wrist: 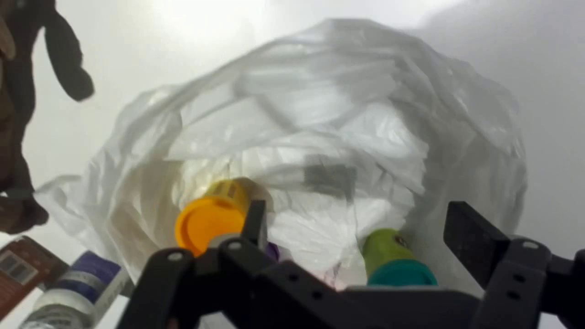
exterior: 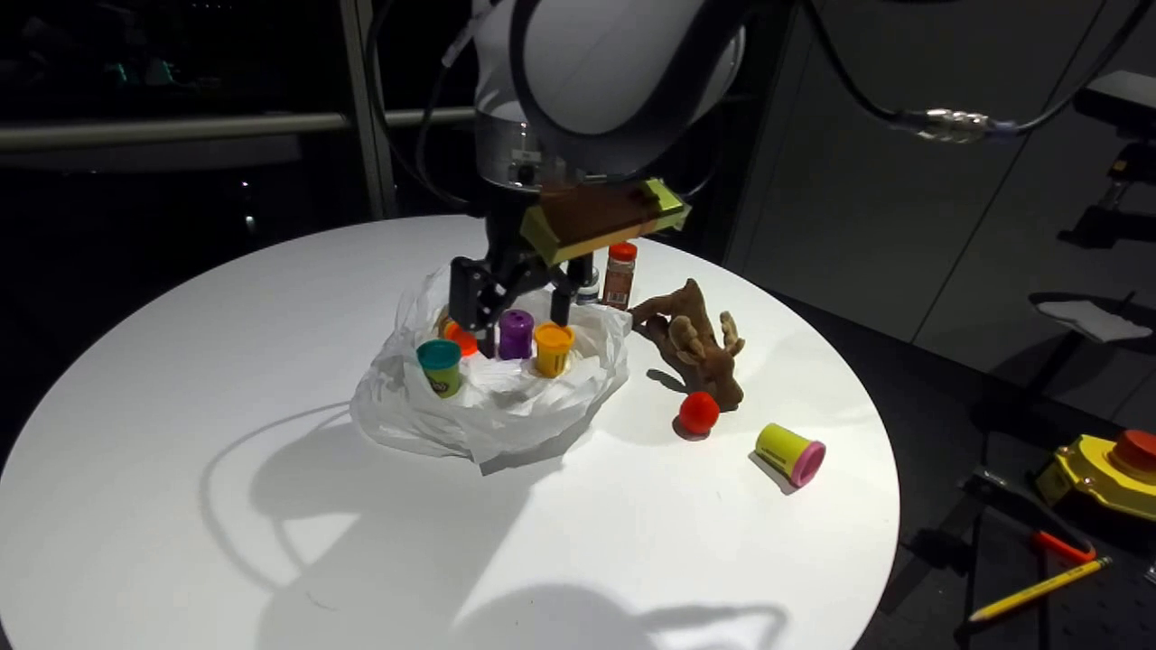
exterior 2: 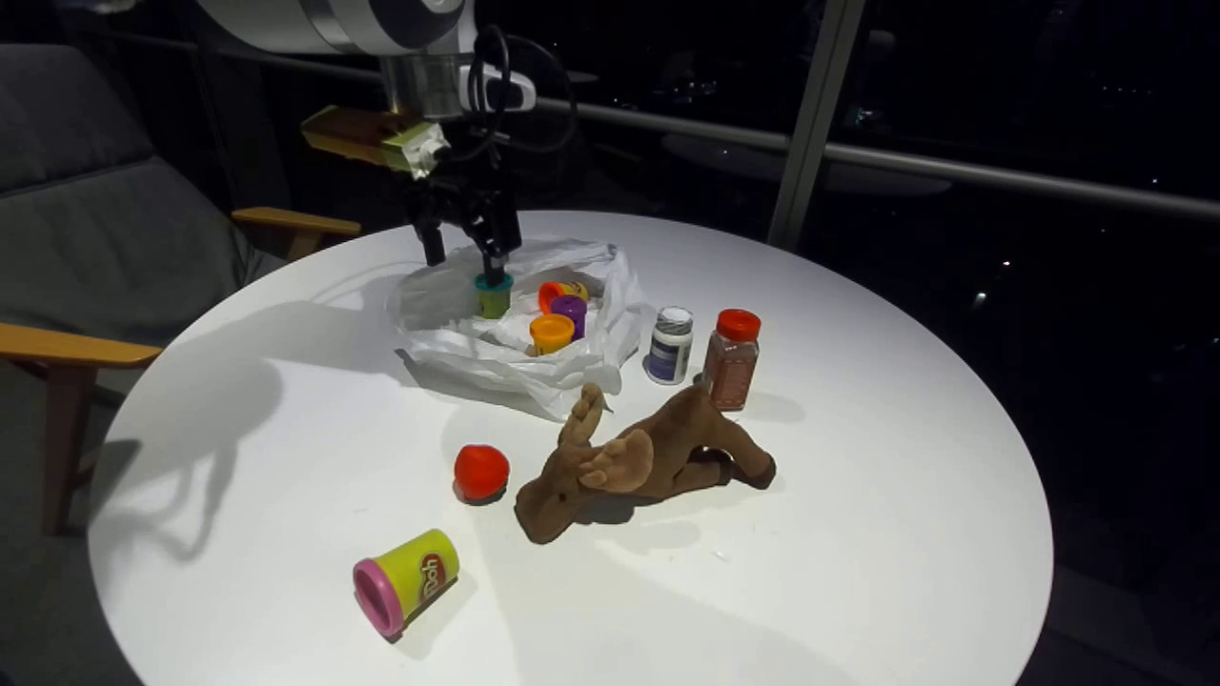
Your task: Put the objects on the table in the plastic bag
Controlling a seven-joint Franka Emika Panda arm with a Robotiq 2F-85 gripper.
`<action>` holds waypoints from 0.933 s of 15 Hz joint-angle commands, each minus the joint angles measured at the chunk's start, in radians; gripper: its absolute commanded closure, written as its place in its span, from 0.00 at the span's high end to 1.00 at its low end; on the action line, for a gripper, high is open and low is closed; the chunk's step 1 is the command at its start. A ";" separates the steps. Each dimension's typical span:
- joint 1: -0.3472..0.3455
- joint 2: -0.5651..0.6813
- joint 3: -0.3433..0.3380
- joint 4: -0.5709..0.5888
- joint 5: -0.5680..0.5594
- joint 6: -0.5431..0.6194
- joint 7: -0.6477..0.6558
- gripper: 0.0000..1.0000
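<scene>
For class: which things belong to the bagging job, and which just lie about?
Job: gripper, plastic bag, table, teal-lidded tub, orange-lidded tub, purple container, red-lidded tub, pink-lidded Play-Doh tub, red ball, toy moose, red-capped bottle, purple-labelled bottle.
Not involved: pencil, emergency stop, armchair.

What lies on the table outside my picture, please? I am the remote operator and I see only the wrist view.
Observer: In both exterior views, a yellow tub with a pink lid lies on its side on the table, outside the plastic bag.

Operator: Thank you. Is something else near this tub?

Observer: Yes, a red ball rests near it, beside the head of the brown moose toy.

Operator: And do I miss some tub inside the bag?

Observer: Yes, a tub with an orange-red lid lies in there, tipped on its side.
</scene>
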 commanded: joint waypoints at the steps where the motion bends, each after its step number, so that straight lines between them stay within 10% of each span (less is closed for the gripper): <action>1: -0.011 -0.150 -0.016 -0.247 -0.010 0.103 0.024 1.00; 14: -0.117 -0.474 -0.034 -0.790 -0.065 0.295 -0.100 1.00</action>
